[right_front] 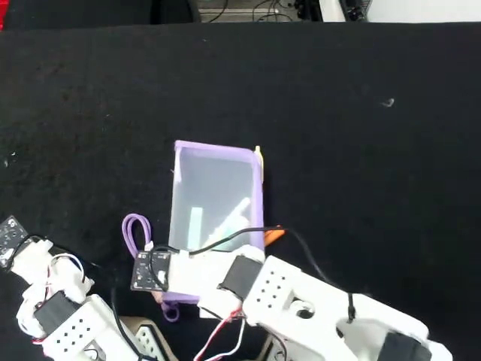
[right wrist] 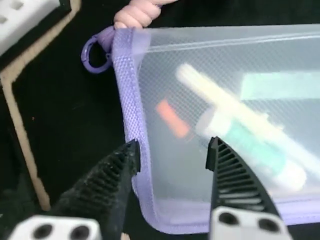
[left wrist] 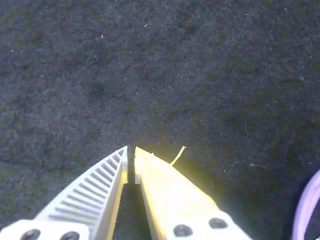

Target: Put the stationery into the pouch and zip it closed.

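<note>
Black tablecloth [right_front: 391,165] (cables [right_front: 255,10] beyond far edge).

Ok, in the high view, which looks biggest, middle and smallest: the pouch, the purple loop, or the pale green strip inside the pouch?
1. Pouch: biggest by far.
2. Purple loop: maybe a little longer than the strip.
3. Pale green strip: about the same as the loop, so second and third are too close to be sure.

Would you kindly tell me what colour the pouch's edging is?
Purple; the edging shows best in the right wrist view.
</note>
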`<state>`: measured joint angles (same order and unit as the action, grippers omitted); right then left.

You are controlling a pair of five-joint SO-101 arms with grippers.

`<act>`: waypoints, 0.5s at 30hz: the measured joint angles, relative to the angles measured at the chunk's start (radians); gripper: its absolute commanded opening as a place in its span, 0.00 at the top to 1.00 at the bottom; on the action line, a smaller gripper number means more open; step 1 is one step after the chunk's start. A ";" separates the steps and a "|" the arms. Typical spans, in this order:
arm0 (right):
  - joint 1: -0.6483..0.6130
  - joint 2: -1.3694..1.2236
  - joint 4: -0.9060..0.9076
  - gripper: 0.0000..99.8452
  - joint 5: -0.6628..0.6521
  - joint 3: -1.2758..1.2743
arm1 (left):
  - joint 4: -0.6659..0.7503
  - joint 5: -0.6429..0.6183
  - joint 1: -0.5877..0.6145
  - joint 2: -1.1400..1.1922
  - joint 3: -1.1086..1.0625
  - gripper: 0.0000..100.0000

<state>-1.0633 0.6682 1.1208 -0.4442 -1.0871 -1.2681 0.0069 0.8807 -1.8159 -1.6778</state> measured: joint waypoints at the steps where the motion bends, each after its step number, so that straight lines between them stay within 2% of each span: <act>1: 0.000 -0.011 -0.009 0.79 -0.002 0.000 | 0.000 0.000 0.000 0.000 0.000 0.97; 9: 0.002 -0.023 -0.014 0.78 -0.003 0.002 | 0.000 0.000 0.000 0.000 0.000 0.97; 15: 0.135 -0.025 -0.020 0.78 -0.071 0.002 | 0.000 0.000 0.000 0.000 0.000 0.97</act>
<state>-0.9283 0.6437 1.1009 -0.5148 -1.0856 -1.2681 0.0069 0.8807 -1.8159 -1.6778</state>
